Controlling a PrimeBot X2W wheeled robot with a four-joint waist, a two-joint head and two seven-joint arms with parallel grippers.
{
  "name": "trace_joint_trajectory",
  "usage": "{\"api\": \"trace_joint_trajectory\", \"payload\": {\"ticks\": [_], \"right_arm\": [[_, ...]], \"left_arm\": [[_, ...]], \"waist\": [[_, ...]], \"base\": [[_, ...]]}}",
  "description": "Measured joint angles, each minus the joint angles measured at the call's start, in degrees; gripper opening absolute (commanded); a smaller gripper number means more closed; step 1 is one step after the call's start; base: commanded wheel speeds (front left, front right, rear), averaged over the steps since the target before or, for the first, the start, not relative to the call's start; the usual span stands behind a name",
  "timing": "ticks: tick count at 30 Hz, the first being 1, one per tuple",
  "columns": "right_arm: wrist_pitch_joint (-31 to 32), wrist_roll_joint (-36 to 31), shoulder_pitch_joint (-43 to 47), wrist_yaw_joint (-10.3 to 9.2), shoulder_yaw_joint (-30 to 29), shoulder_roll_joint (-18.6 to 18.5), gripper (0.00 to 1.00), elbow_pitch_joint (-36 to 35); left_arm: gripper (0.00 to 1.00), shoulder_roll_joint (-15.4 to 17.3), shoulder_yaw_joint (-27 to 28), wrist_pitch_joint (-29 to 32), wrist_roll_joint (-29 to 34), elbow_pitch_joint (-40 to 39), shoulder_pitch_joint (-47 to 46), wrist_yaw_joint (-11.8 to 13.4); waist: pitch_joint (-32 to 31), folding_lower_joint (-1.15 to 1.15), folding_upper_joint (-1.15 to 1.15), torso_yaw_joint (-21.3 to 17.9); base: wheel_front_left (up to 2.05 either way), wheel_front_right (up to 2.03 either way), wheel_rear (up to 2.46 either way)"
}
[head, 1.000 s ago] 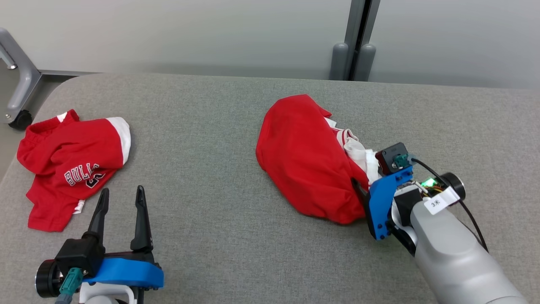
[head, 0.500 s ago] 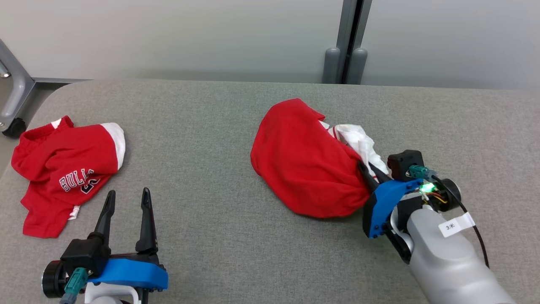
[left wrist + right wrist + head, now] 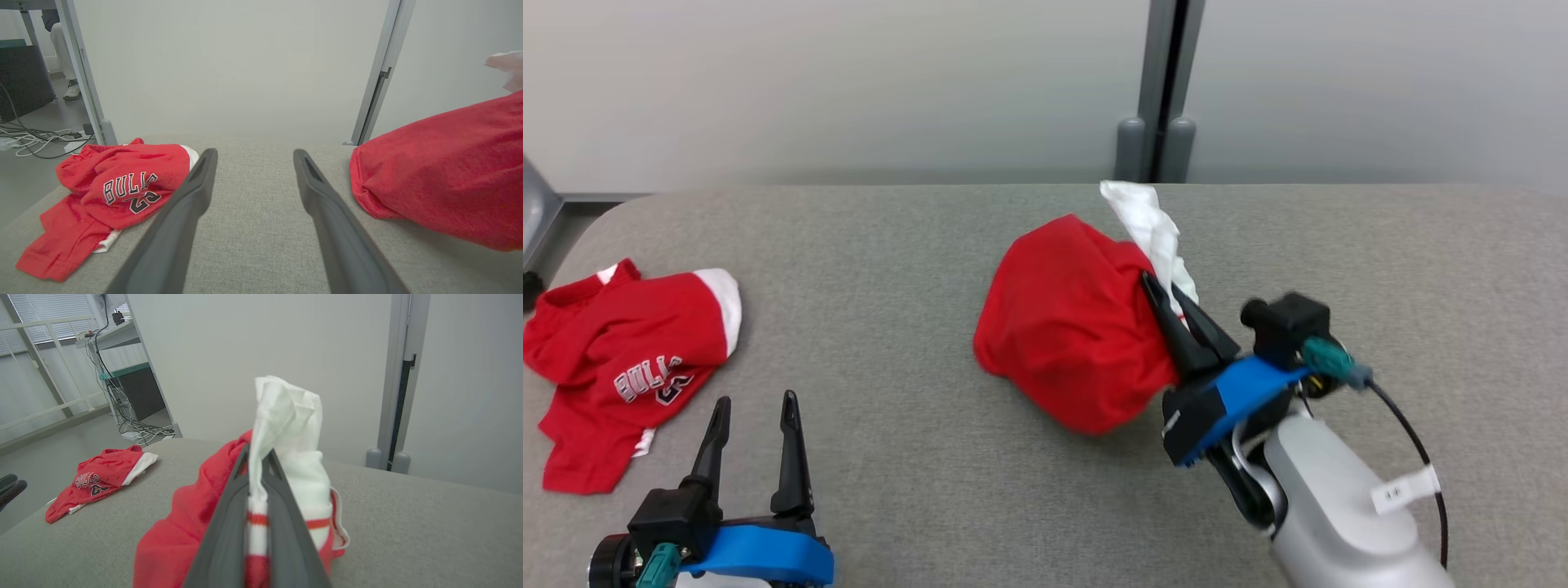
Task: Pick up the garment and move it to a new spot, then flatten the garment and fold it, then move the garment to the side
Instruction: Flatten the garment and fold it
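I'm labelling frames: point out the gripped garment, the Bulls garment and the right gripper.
gripped garment (image 3: 1066,327), head view, red bunched body.
Bulls garment (image 3: 637,327), head view, red cloth above lettering.
right gripper (image 3: 257,455), right wrist view, between its fingertips.

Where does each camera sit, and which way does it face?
Head view: on the robot's head, looking forward and down at the table; left claw open at lower left, right claw shut on the garment.
Left wrist view: low over the table, looking along its open fingers toward the wall.
Right wrist view: above the table, looking along its shut fingers pinching the garment's white part.
Shared: all three show the jersey and the garment.
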Motion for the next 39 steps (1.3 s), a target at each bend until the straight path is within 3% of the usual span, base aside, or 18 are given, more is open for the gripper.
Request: {"api": "trace_joint_trajectory", "payload": {"ticks": [6, 16, 17, 18, 22, 29, 39], "right_arm": [[0.00, -3.20, 10.93, 0.00, -5.32, 0.00, 0.00, -6.54], [-0.01, -6.06, 24.57, 0.00, -16.60, -0.40, 0.00, -9.96], [-0.02, -6.06, 25.37, 0.00, -17.29, -0.38, 0.16, -10.16], [-0.02, -6.01, 25.87, 0.00, -17.88, -0.33, 1.00, -10.11], [-0.02, -5.91, 26.63, 0.00, -20.59, -0.14, 1.00, -11.22], [-0.05, -9.58, 25.79, 0.00, -26.09, -0.13, 1.00, -20.34], [-0.05, -13.67, 24.26, 0.00, -23.15, -0.08, 1.00, -27.92]], "left_arm": [[1.00, -0.26, -0.40, 0.00, -0.23, -0.13, 0.41, 0.00], [1.00, -0.57, -1.97, 0.00, -0.46, -0.25, 0.15, 0.00], [1.00, -0.59, -1.96, 0.00, -0.60, -0.22, 0.08, 0.00], [1.00, -0.62, -1.99, 0.00, -0.67, -0.20, 0.02, 0.00], [1.00, -0.67, -2.23, 0.00, -0.75, -0.01, -0.02, 0.00], [1.00, -0.59, -2.37, 0.00, -0.74, -0.05, -0.26, 0.00], [1.00, -0.33, -1.91, 0.00, -0.57, -0.05, -0.24, 0.00]], "waist": [[-0.51, 0.00, 0.00, -3.03], [0.23, 0.00, 0.00, -6.48], [0.36, 0.00, 0.00, -6.70], [0.43, 0.00, 0.00, -6.92], [0.58, -0.01, 0.00, -7.29], [0.35, -0.01, 0.00, -6.81], [-0.30, 0.00, 0.00, -4.97]], "base": [[0.00, 0.00, 0.00], [0.00, 0.00, 0.00], [0.00, 0.00, 0.00], [0.00, 0.00, 0.00], [0.00, 0.00, 0.00], [0.00, 0.00, 0.00], [0.00, 0.00, 0.00]]}}
